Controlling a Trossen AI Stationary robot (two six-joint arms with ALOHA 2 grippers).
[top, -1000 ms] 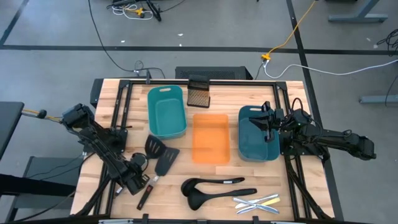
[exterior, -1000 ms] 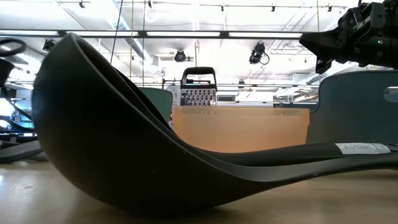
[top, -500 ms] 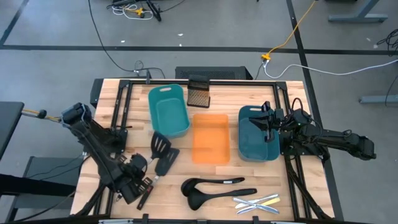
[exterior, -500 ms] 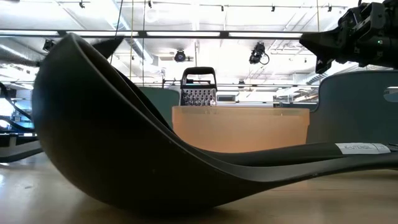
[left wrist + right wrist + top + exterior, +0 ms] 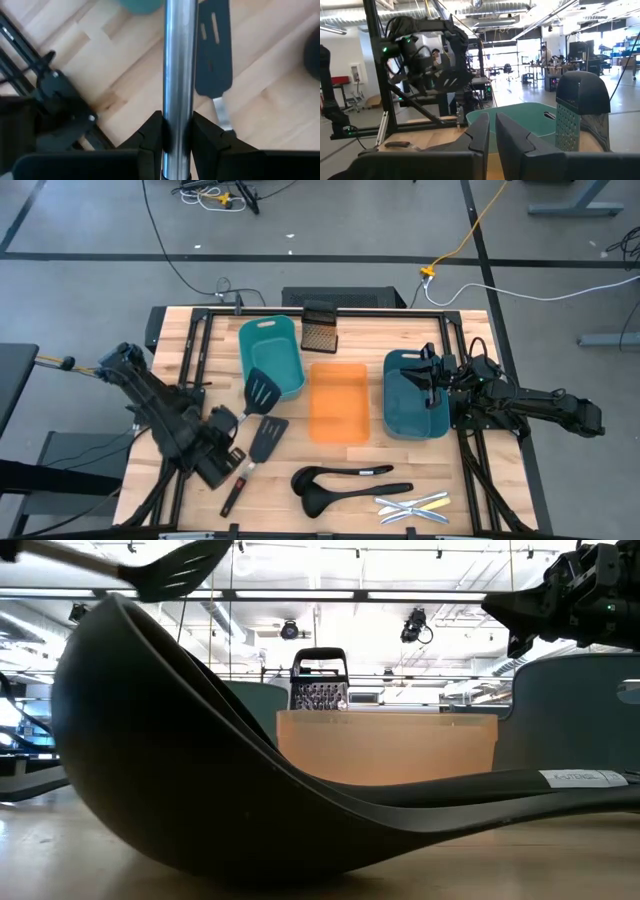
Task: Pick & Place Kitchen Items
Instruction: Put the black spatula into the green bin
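My left gripper (image 5: 230, 444) hangs over the table's near left part, shut on a black-headed spatula (image 5: 261, 392) with a metal handle. The spatula's head is above the near end of the teal tray (image 5: 270, 345) and shows high up in the low view (image 5: 180, 565). A second spatula (image 5: 266, 438) lies flat on the wood just below. Two black ladles (image 5: 350, 480) lie side by side near the front edge, with small cutlery pieces (image 5: 412, 505) to their right. My right gripper (image 5: 430, 376) waits slightly open above the blue tray (image 5: 412, 415). My left gripper pinches the spatula's shiny metal handle (image 5: 176, 90) between its two fingers (image 5: 150, 135). The fingers come from above, pointing steeply down, and lie across the handle. The spatula is lifted clear of the table, its head pointing toward the teal tray.
An orange tray (image 5: 338, 402) lies between the teal and blue trays. A box grater with a black handle stands at the far middle. Black frame rails (image 5: 195, 350) run along the table's left and right sides. Bare wood shows near the front left.
My left gripper has risen and drawn a little toward the far edge, still shut on the spatula. The spatula, which lay on the table, is now lifted clear, and its head has swung up toward the teal tray. The second spatula stayed where it was.
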